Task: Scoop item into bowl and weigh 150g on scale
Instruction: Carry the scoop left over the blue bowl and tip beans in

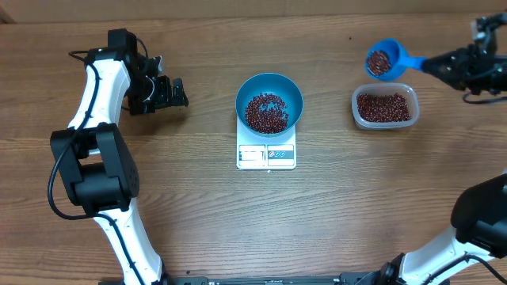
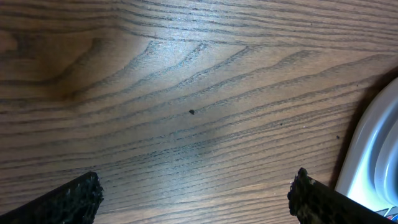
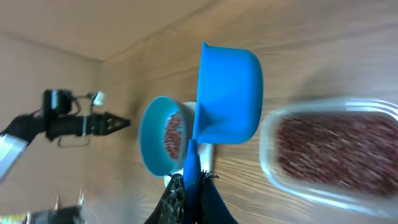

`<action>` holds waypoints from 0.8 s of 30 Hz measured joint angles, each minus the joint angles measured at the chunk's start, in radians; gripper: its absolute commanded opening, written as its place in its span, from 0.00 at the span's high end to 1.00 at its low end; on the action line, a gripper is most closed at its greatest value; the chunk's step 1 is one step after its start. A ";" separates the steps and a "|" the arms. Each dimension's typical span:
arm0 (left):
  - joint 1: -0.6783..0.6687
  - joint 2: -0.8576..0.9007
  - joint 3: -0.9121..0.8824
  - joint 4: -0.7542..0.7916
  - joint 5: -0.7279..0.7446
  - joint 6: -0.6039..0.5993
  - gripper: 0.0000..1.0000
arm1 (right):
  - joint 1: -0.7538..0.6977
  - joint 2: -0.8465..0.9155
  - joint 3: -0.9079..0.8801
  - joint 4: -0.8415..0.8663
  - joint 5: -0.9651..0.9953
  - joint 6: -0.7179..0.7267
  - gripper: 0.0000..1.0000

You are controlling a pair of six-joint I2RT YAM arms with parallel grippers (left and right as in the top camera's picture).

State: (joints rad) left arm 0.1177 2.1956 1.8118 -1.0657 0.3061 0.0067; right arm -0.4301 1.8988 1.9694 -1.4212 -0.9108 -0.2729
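Observation:
The round blue bowl (image 1: 292, 89) sits on the white scale (image 1: 266, 156) at mid-table, with a layer of red-brown beans (image 1: 266, 112) inside. My right gripper (image 1: 434, 64) is shut on the handle of a small blue scoop (image 1: 407, 58). The scoop carries beans (image 1: 379, 61) and hangs in the air just beyond the clear tub (image 1: 356, 108). In the right wrist view the scoop (image 3: 229, 93) is seen from its underside, with the gripper (image 3: 191, 182) clamped on the handle and the bowl (image 3: 155, 134) beyond. My left gripper (image 1: 171, 92) stands open left of the bowl, empty.
The clear tub (image 3: 273, 162) holds more beans (image 1: 384, 107) right of the scale. In the left wrist view the open fingers (image 2: 68, 202) frame bare wood, and the scale's white edge (image 2: 373, 155) shows at the right.

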 measured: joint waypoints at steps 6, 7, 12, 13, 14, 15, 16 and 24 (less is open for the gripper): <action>0.000 0.000 0.000 0.000 0.000 0.000 0.00 | 0.185 0.000 0.002 0.048 -0.021 0.019 0.96; 0.000 0.000 0.000 0.000 0.000 0.000 0.00 | 0.214 0.000 0.002 0.055 -0.022 0.025 0.96; 0.000 0.000 0.000 0.000 0.000 0.000 0.00 | 0.357 0.000 0.002 0.060 0.000 0.037 0.96; 0.000 0.000 0.000 0.000 0.000 0.000 0.00 | 0.376 0.000 0.002 0.060 0.018 0.037 0.96; 0.000 0.000 0.000 0.000 0.000 0.000 0.00 | 0.399 0.000 0.002 0.060 0.042 0.037 0.96; 0.000 0.000 0.000 0.000 0.000 0.000 0.00 | 0.423 0.000 0.002 0.061 0.073 0.038 0.96; 0.000 0.000 0.000 0.000 0.000 0.000 0.00 | 0.447 0.000 0.002 0.063 0.107 0.037 0.96; 0.000 0.000 0.000 0.000 0.000 0.000 0.00 | 0.605 0.000 0.002 0.134 0.317 0.038 0.96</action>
State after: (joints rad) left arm 0.1177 2.1956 1.8118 -1.0660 0.3061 0.0067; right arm 0.1749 1.8988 1.9709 -1.2869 -0.5941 -0.2352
